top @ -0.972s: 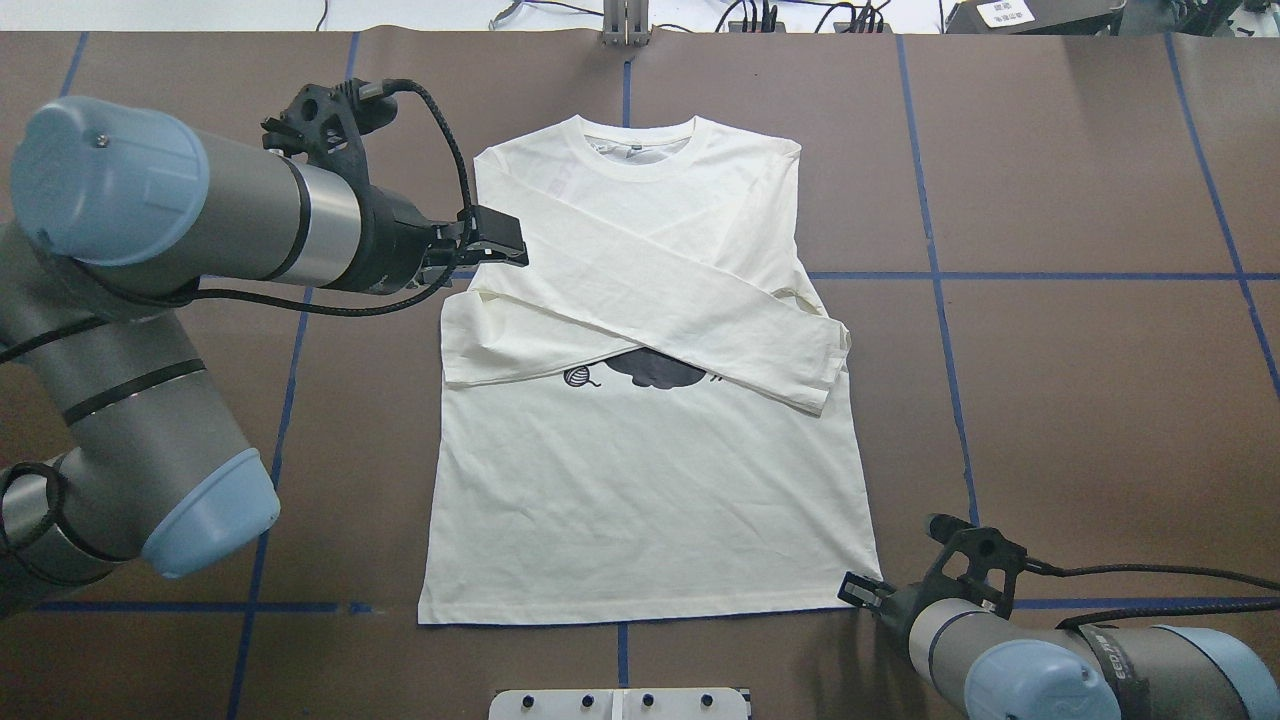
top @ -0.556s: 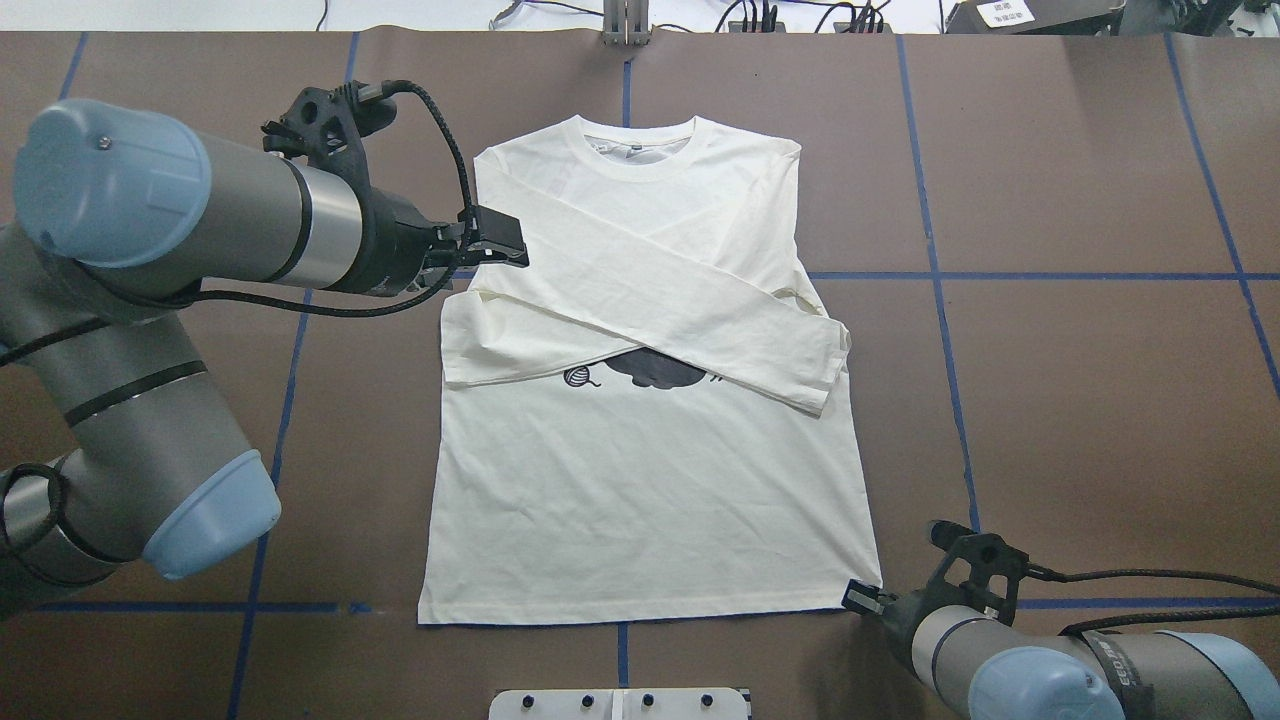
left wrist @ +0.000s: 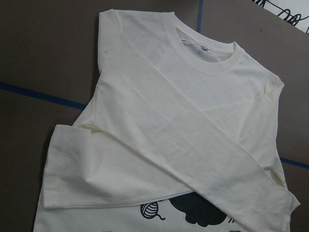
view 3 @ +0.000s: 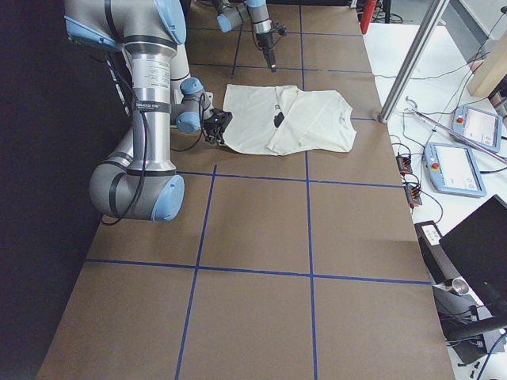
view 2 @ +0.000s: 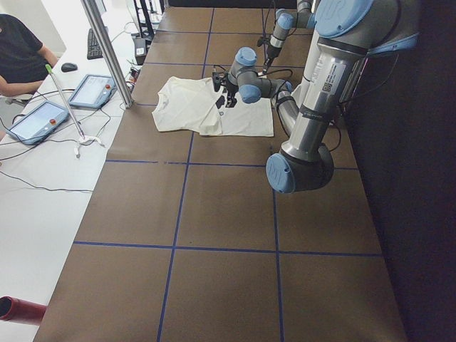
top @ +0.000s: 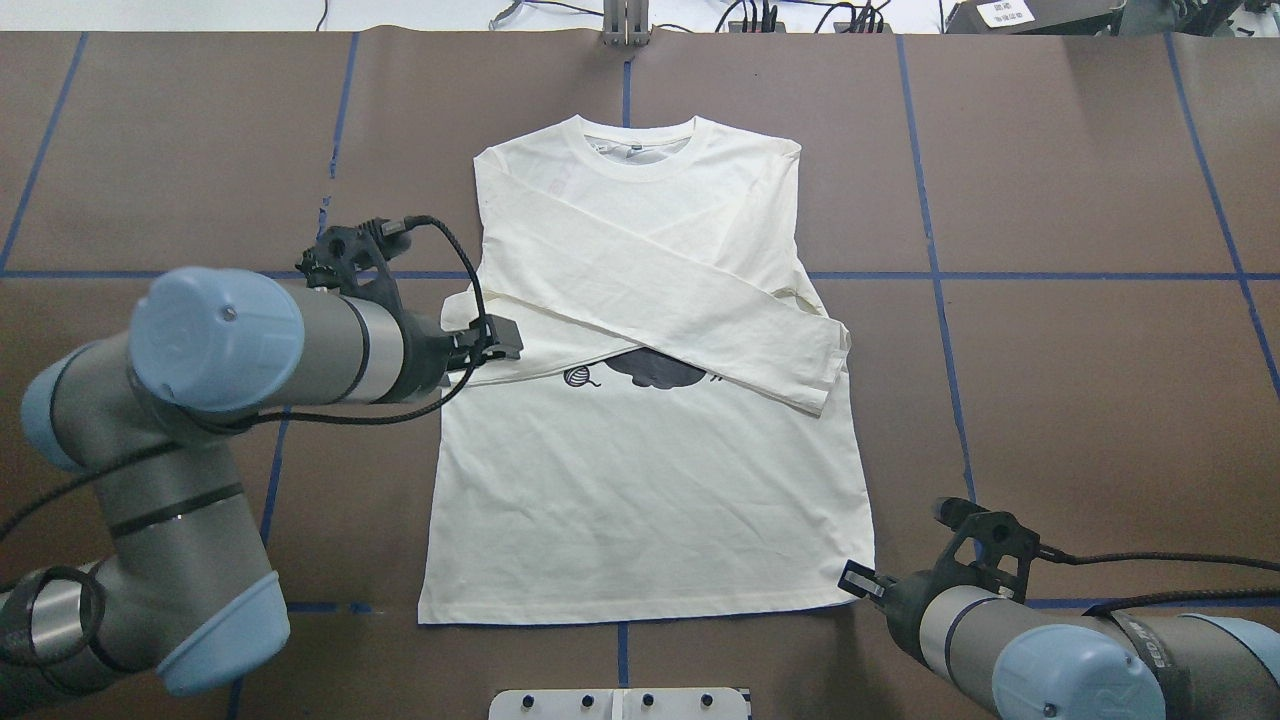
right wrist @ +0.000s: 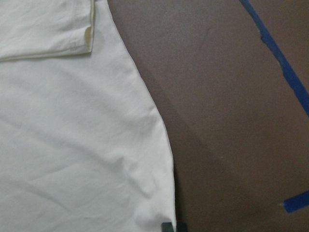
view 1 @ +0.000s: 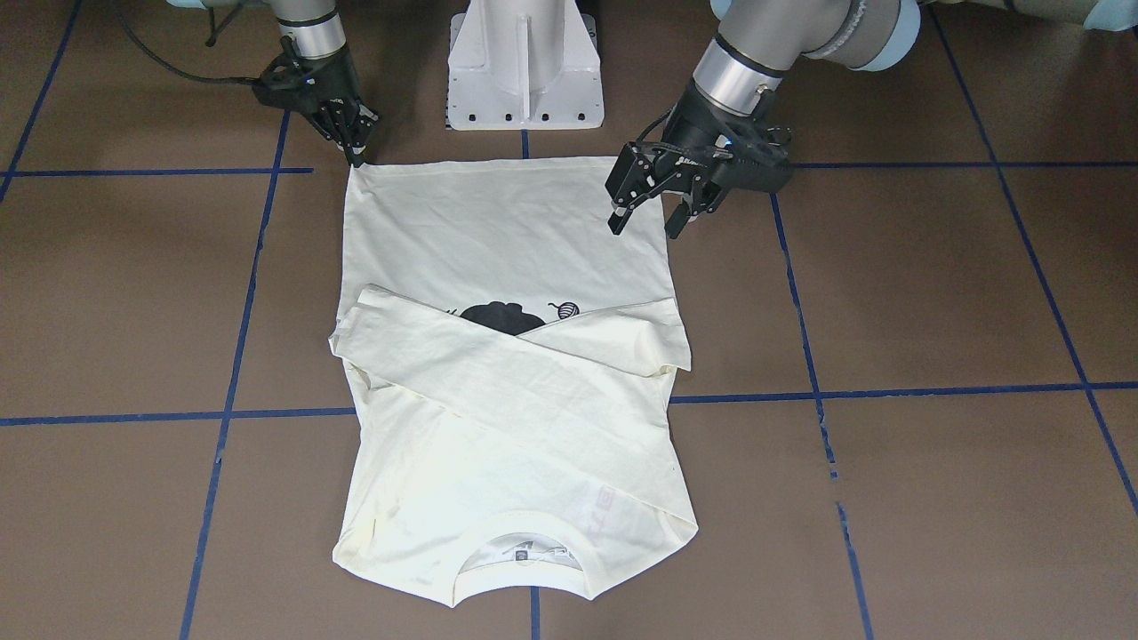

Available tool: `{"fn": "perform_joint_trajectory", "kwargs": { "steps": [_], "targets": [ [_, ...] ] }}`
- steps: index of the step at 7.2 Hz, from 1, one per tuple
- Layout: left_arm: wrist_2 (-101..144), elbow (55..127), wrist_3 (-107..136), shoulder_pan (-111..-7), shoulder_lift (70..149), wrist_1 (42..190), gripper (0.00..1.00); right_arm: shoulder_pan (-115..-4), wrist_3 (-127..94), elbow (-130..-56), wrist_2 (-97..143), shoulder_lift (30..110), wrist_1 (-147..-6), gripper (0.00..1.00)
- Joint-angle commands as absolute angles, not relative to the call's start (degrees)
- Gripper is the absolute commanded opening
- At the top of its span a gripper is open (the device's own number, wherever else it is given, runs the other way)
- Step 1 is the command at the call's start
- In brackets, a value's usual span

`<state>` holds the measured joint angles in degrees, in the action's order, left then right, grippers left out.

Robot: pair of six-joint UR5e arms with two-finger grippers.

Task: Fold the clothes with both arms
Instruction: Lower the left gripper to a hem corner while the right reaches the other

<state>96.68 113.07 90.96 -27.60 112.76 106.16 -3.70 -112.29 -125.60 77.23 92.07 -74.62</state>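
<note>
A brown table (top: 1050, 400) gridded with blue tape (top: 1050, 275) bears one cream long-sleeve T-shirt (top: 640, 500), flat at centre, its two sleeves crossed. The left gripper (view 1: 645, 224) gapes wide above its side edge; the right gripper (view 1: 358, 156) is pinched together at a hem corner. Two tablets (view 2: 92, 91) lie on a white bench (view 2: 43, 185) alongside.

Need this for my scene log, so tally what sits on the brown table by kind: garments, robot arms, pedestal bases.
T-shirt: 1
Robot arms: 2 (left arm, right arm)
White pedestal base: 1
Total: 4
</note>
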Motion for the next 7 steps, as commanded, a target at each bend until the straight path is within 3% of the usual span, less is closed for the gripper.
{"fn": "perform_joint_trajectory", "kwargs": {
  "steps": [1, 3, 7],
  "targets": [
    [91.51, 114.34, 93.51, -20.07, 110.58, 98.65, 0.81, -4.31, -112.24, -125.69, 78.4, 91.85, -74.62, 0.0],
    [90.36, 116.45, 100.42, -13.67, 107.59, 96.6, 0.79, -4.31, -112.32, -125.68, 78.4, 91.85, -74.62, 0.0],
    [90.61, 117.16, 106.16, -10.65, 103.2, 96.33, 0.7, -4.31, -112.24, -125.86, 78.4, 91.49, -74.62, 0.0]
  ]
}}
